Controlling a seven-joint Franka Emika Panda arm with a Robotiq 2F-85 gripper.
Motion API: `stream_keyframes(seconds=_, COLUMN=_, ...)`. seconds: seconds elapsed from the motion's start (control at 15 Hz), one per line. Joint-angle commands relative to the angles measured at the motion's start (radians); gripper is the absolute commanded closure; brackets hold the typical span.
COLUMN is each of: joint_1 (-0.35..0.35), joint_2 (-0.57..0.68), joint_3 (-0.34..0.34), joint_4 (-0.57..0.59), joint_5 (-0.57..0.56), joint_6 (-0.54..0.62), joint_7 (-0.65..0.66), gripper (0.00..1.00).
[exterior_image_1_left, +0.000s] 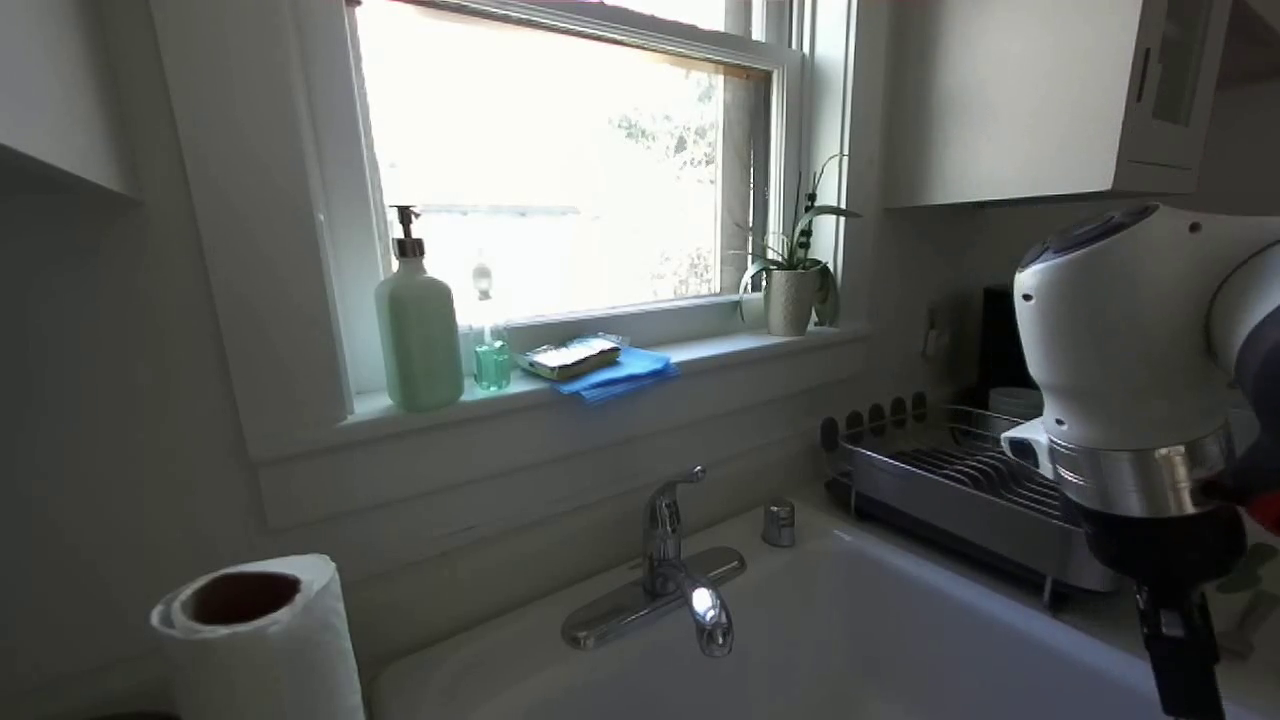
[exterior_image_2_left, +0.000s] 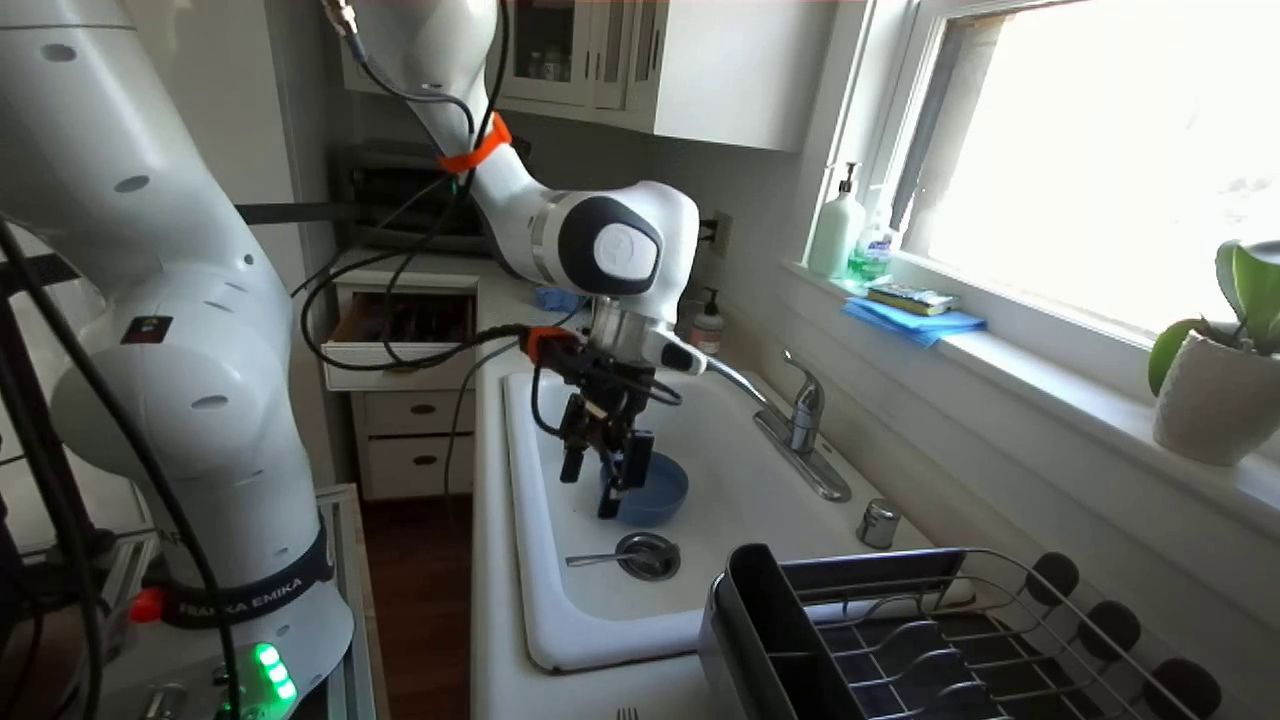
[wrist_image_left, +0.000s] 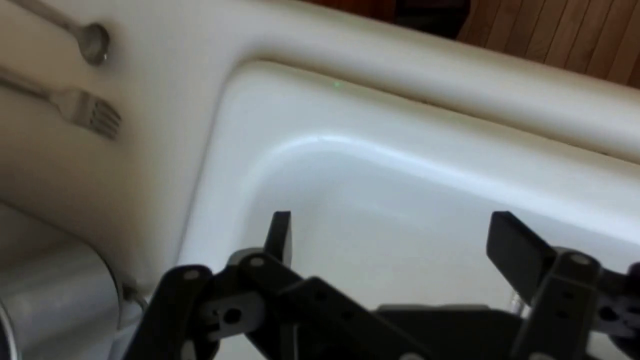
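Note:
My gripper (wrist_image_left: 390, 225) is open, with nothing between its fingers. It points down above the white sink (exterior_image_2_left: 545, 600); it also shows in both exterior views (exterior_image_2_left: 597, 480) (exterior_image_1_left: 1185, 650). In an exterior view a blue bowl (exterior_image_2_left: 658, 490) sits in the sink behind the gripper, partly hidden by the fingers. A metal utensil (exterior_image_2_left: 597, 560) lies across the drain (exterior_image_2_left: 650, 556). In the wrist view a bit of shiny metal (wrist_image_left: 517, 302) shows beside the right finger. A fork (wrist_image_left: 82, 107) and a spoon (wrist_image_left: 93, 42) lie on the counter beside the sink.
A dish rack (exterior_image_2_left: 750, 630) stands beside the sink. A chrome faucet (exterior_image_2_left: 806, 412) stands at its window side. The sill holds a green soap bottle (exterior_image_1_left: 420, 335), a small bottle (exterior_image_1_left: 491, 362), a sponge (exterior_image_1_left: 575, 357), blue cloth (exterior_image_1_left: 625, 372) and plant (exterior_image_1_left: 790, 300). A paper roll (exterior_image_1_left: 275, 650) stands nearby.

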Motion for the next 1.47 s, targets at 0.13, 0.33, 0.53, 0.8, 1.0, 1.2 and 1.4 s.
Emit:
stream_keyframes(seconds=0.13, joint_1=-0.085, joint_2=0.046, joint_3=-0.098, joint_4=-0.035, joint_5=-0.027, joint_6=0.049, joint_7=-0.002, gripper=0.0)
stream_keyframes(seconds=0.33, joint_1=-0.078, joint_2=0.038, joint_3=-0.1, joint_4=-0.033, joint_5=-0.019, joint_6=0.03, joint_7=0.001, gripper=0.0)
stream_keyframes(seconds=0.53, joint_1=-0.078, joint_2=0.042, joint_3=-0.101, joint_4=-0.033, joint_5=-0.019, joint_6=0.031, joint_7=0.001, gripper=0.0)
stream_keyframes(seconds=0.8, joint_1=-0.119, joint_2=0.083, joint_3=-0.142, joint_4=-0.033, joint_5=-0.043, joint_6=0.007, joint_7=0.0, gripper=0.0)
stream_keyframes(seconds=1.0, joint_1=-0.161, joint_2=0.101, joint_3=-0.175, joint_4=-0.034, joint_5=-0.104, joint_6=0.012, joint_7=0.018, gripper=0.0)
stream_keyframes(seconds=1.2, joint_1=-0.199, joint_2=0.11, joint_3=-0.197, joint_4=-0.033, joint_5=-0.22, joint_6=0.03, joint_7=0.054, gripper=0.0)
stream_keyframes(seconds=1.4, joint_1=-0.224, joint_2=0.118, joint_3=-0.214, joint_4=-0.034, joint_5=-0.337, joint_6=0.067, joint_7=0.082, gripper=0.0)
